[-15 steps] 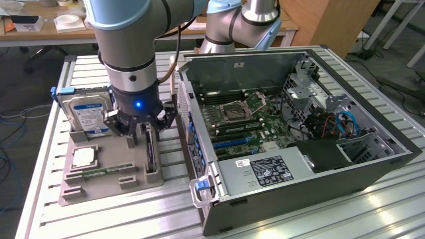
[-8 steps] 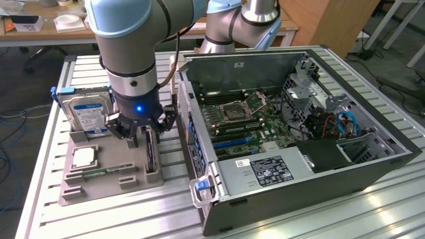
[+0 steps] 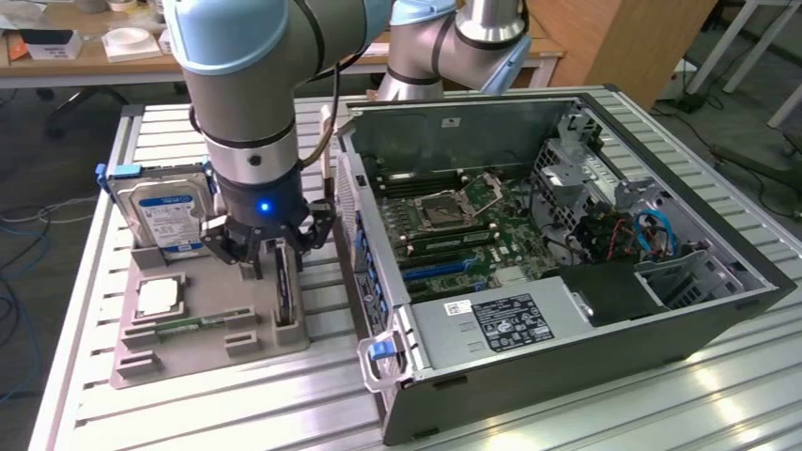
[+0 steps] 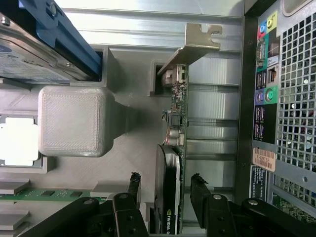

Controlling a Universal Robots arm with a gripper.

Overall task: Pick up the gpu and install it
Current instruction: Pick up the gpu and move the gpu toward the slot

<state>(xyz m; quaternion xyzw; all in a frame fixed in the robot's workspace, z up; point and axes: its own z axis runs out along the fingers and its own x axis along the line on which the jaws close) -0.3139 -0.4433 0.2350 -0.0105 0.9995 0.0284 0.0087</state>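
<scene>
The gpu (image 4: 174,111) stands edge-on in a slot of the grey holder (image 4: 123,163), its green board and black cooler facing sideways. Its silver end bracket (image 4: 196,43) is at the far end. My gripper (image 4: 165,183) is open, one black finger (image 4: 133,183) on each side of the card, with small gaps to it. In the exterior view the gripper (image 3: 278,256) hangs low over the gpu (image 3: 285,291) on the holder (image 3: 188,352), at the exterior view's left of the open computer case (image 3: 589,329).
A blue-labelled hard drive (image 3: 169,211) stands upright at the holder's back. A processor chip (image 3: 157,296) and a narrow green memory stick (image 3: 188,324) lie on the holder. The case's motherboard (image 3: 452,225) faces up. The case's rear port panel (image 4: 266,98) is close beside the gpu.
</scene>
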